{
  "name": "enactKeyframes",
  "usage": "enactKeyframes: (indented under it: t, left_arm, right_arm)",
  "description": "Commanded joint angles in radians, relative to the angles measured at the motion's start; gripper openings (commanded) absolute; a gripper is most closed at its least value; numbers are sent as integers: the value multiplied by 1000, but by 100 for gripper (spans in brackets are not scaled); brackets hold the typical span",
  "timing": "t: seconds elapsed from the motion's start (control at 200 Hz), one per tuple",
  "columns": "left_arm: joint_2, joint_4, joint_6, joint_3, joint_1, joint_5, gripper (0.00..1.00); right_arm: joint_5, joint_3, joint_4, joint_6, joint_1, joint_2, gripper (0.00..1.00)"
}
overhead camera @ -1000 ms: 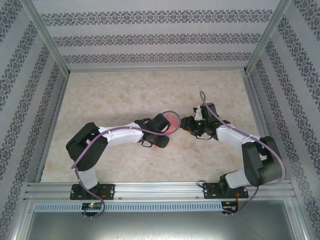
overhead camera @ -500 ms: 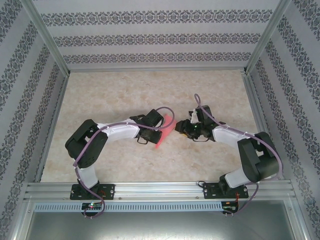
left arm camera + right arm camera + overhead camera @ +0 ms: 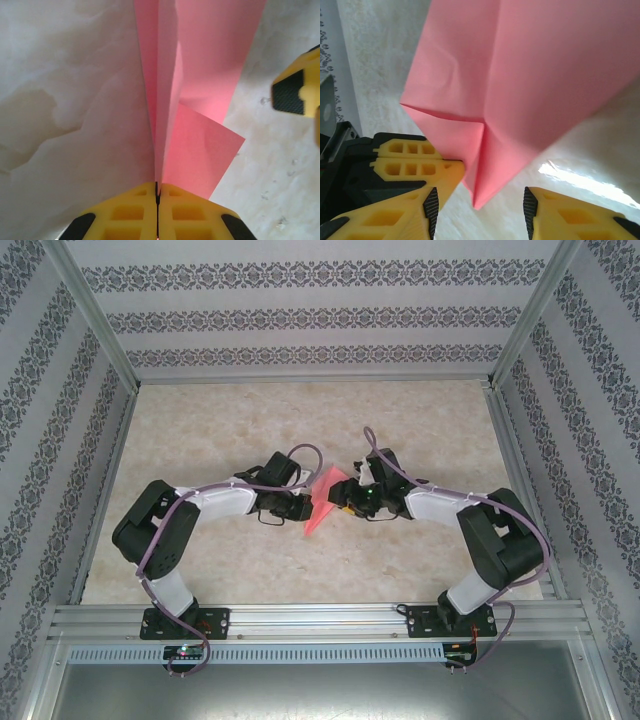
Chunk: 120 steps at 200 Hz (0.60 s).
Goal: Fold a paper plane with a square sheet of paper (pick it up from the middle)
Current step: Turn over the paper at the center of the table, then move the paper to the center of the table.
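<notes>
Paper (image 3: 200,60) — thin, likely limp, best taken at fold — clamped there by left gripper (image 3: 157,195); right gripper (image 3: 480,202) apart, astride paper's tip.

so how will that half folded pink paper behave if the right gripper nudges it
Probably floppy: the pink paper is thin, and a loose flap splays away from the crease while the left gripper pinches it. Likely light, so a nudge from the open right gripper would swing or bend it. The creases may lend some stiffness lengthways.
</notes>
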Motion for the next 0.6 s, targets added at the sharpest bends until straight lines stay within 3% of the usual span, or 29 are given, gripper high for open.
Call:
enactKeyframes:
  t: [0.0,0.225,0.594]
  left_arm:
    - [-28,58,-21,-15,26,86,8]
    - [-7,42,-10,-28,49,93,7]
    - [-13,74,-18,-65,66,108,6]
  right_arm:
    - [11,29,12,25,19,39,50]
    - [66,58,-62,9,45,67,51]
    - [56,103,-13,46,85,146,53]
